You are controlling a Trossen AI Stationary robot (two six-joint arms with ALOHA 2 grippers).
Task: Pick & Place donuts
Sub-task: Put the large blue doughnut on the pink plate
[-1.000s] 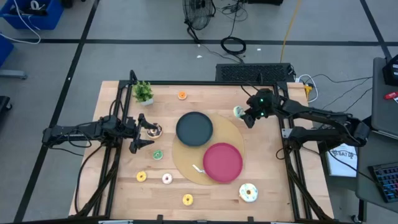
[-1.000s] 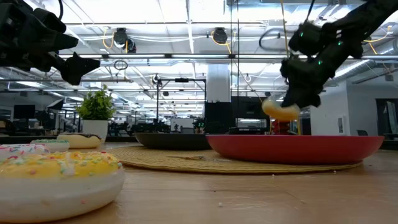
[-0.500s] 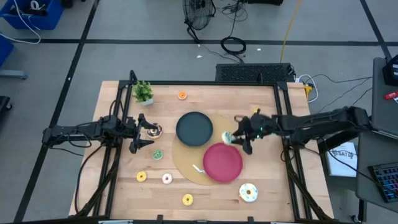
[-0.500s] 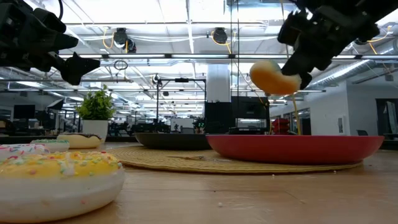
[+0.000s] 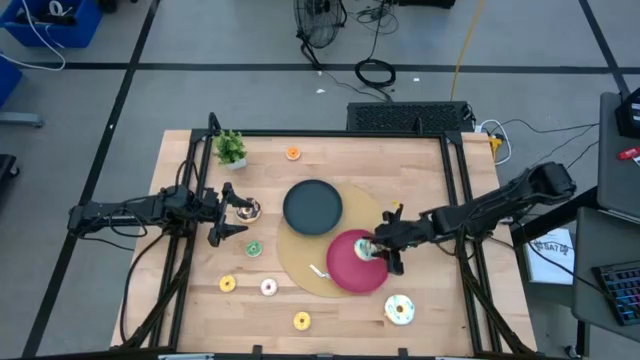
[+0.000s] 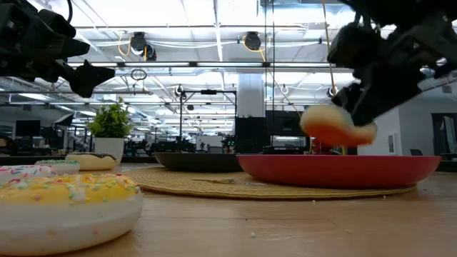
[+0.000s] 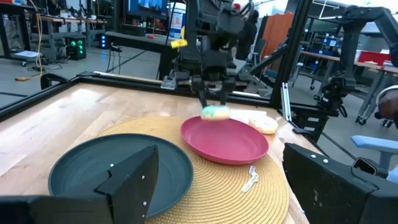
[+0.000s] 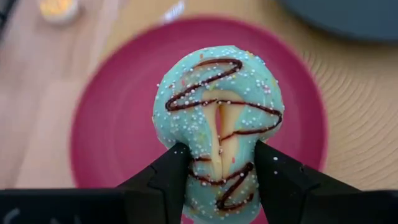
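My right gripper is shut on a mint-green donut with a brown drizzle, held just above the round red plate. The low view shows this donut a little over the plate's rim. My left gripper waits open at the table's left, beside a chocolate donut lying flat on the wood. A white-yellow donut and small orange, green, yellow and pink ones lie flat on the table. My right gripper pinches the mint-green donut across its ring, one finger on each outer side of it, squeezing the centre hole to a slit. The fingers come slanting down from the table's right. The donut is lifted clear, above the red plate.
A round black plate sits on the straw mat just left and far of the red one. A small potted plant stands at the far left corner. Another yellow donut lies near the near edge.
My right gripper has carried the mint-green donut from the table's far right side toward the left and near edge, first rising, then dropping until the donut hangs just over the red plate. It has stayed shut on the donut.
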